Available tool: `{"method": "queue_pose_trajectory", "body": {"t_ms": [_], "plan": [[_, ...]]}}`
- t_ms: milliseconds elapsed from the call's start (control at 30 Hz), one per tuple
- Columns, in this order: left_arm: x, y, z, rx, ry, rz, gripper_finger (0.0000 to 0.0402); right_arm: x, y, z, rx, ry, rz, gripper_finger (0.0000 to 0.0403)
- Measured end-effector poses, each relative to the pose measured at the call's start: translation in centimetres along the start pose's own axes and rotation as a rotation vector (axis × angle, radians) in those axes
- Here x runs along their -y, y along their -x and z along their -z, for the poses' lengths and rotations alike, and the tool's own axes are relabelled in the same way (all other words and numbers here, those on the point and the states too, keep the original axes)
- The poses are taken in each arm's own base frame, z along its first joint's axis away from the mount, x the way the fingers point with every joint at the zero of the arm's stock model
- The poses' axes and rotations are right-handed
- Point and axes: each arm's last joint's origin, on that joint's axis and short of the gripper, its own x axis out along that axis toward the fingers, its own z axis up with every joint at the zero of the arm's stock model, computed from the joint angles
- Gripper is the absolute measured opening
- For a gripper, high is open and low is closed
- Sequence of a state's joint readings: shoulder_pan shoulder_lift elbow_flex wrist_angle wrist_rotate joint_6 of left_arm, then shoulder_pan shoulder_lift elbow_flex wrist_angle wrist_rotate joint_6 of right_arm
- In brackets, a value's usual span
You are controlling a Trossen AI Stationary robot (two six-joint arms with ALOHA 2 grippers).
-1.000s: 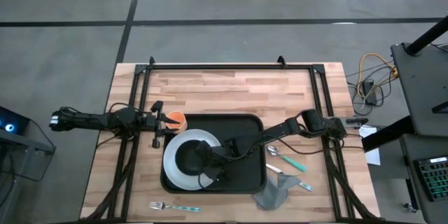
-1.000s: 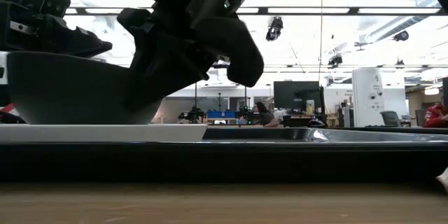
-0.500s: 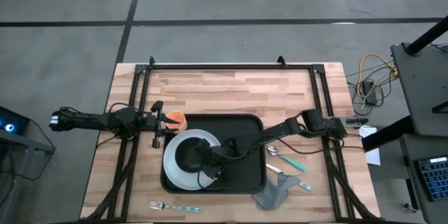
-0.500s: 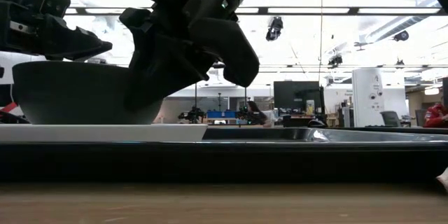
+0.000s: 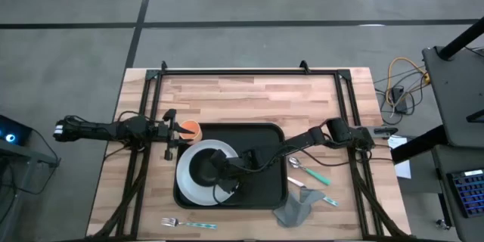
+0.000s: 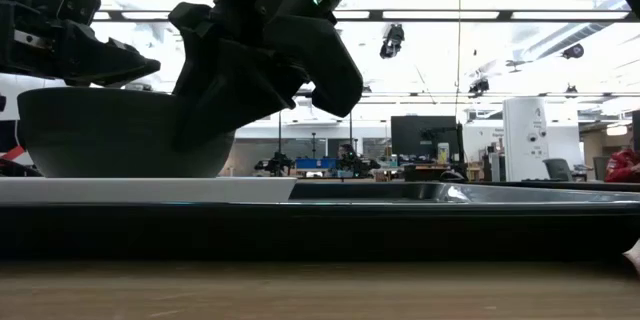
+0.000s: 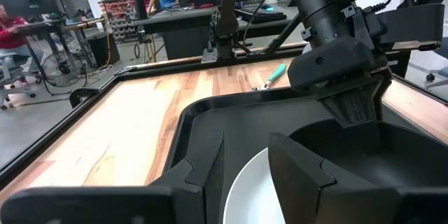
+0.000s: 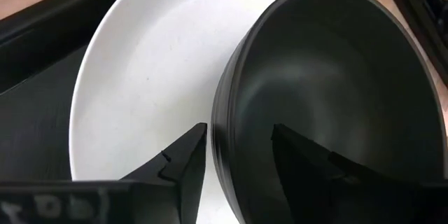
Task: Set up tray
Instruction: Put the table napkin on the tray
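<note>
**Bowl on plate, tray at tabletop centre**

Black tray [image 5: 261,174] lying flat at centre of wooden tabletop [image 5: 242,98], toward 6 o'clock. White plate [image 5: 198,150] in tray's 9 o'clock half; dark bowl [image 5: 203,168] upright on plate.

Right claw [image 5: 224,184] reaching in from 3 o'clock, down at bowl's 3 o'clock side. In the right wrist view, fingers [image 8: 183,161] straddling bowl rim [image 8: 231,112], one outside over the plate, one inside the bowl; gap narrow, contact with the wall cannot be told.

Left claw [image 5: 169,134] at tray's 10 o'clock corner, level with the tabletop, fingers [image 7: 297,164] parted a little, holding nothing. Orange cup [image 5: 190,129] just beside it, on the tray.

Off tray at 3 o'clock: spoon [image 5: 296,164] and teal-handled utensil [image 5: 318,175]. Grey napkin [image 5: 296,209] at 5 o'clock corner. Fork [image 5: 187,224] near tabletop's 6 o'clock edge.
</note>
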State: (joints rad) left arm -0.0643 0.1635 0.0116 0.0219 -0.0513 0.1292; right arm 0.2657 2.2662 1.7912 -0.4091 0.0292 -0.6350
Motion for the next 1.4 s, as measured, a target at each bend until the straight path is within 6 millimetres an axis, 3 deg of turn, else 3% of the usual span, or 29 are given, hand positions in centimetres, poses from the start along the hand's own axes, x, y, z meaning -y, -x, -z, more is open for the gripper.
{"method": "queue_pose_trajectory", "body": {"t_ms": [267,600,900,1400], "plan": [[0.0,0.0,0.0,0.0,0.0,0.0,0.0093,0.1,0.4,-0.1,0.003,-0.003,0.002,0.0163],[0.0,0.0,0.0,0.0,0.0,-0.001,0.0093,0.8,3.6,-0.9,-0.002,-0.068,-0.002,0.0164],[0.0,0.0,0.0,0.0,0.0,0.0,0.0093,0.4,3.9,-0.4,-0.057,-0.096,-0.038,0.0161],[0.0,0.0,0.0,0.0,0.0,-0.001,0.0093,-0.1,6.6,0.5,-0.208,-0.297,-0.112,0.0153]]}}
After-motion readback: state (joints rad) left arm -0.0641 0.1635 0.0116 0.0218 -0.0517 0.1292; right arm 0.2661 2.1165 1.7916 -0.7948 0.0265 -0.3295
